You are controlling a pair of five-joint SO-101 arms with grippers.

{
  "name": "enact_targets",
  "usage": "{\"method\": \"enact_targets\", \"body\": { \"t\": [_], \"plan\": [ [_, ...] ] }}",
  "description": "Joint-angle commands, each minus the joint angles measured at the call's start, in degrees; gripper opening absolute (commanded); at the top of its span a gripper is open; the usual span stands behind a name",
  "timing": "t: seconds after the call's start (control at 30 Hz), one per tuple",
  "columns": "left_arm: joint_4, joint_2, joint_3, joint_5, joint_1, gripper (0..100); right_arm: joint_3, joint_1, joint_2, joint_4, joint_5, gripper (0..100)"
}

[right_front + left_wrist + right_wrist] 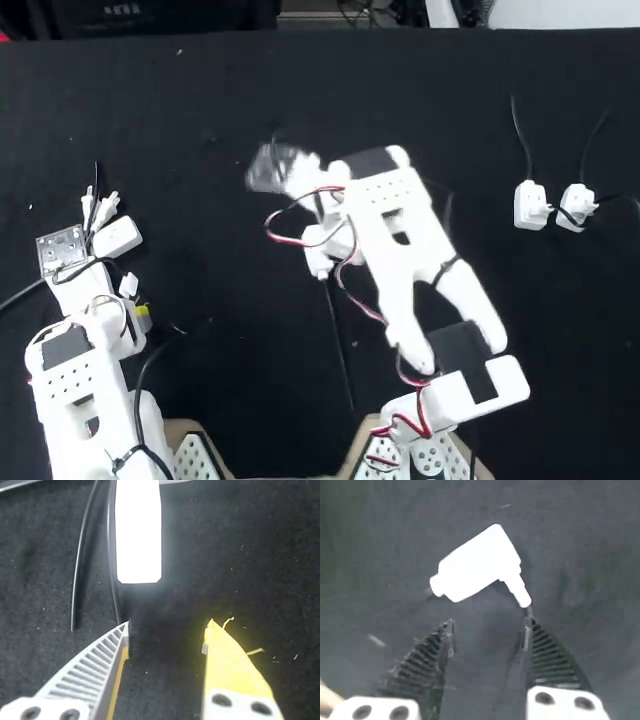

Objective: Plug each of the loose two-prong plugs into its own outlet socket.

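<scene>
A white outlet socket with a plug (pixel 477 565) in it lies on the black cloth, the plug's cord boot (pixel 520 592) close to one fingertip. My right gripper (pixel 489 625) hovers open just short of it with nothing between its fingers. In the high view this gripper (pixel 272 168) is a blur at mid-table. My left gripper (pixel 167 630) is open too, facing a white rectangular block (pixel 138 530) with thin black cords (pixel 80 565) beside it. From above, that gripper (pixel 100 205) sits at the far left beside the block (pixel 120 236).
Two more white outlet sockets (pixel 530 205) (pixel 577 207) with black cords lie side by side at the far right. A thin black cord (pixel 338 340) runs across the cloth under the right arm. Red wires loop off that arm.
</scene>
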Motion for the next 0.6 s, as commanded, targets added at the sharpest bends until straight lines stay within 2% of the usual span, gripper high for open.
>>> {"method": "enact_targets", "body": {
  "t": [0.0, 0.3, 0.57],
  "plan": [
    [-0.8, -0.8, -2.8, 0.4, -0.6, 24, 3.1, 2.9, -3.3, -8.4, 25.7, 20.1],
    [-0.8, -0.8, -2.8, 0.4, -0.6, 24, 12.7, -0.4, -3.2, -23.6, 26.3, 20.1],
    [-0.8, -0.8, -2.8, 0.4, -0.6, 24, 16.1, -5.9, -3.2, -29.1, 26.0, 20.1]
  ]
}}
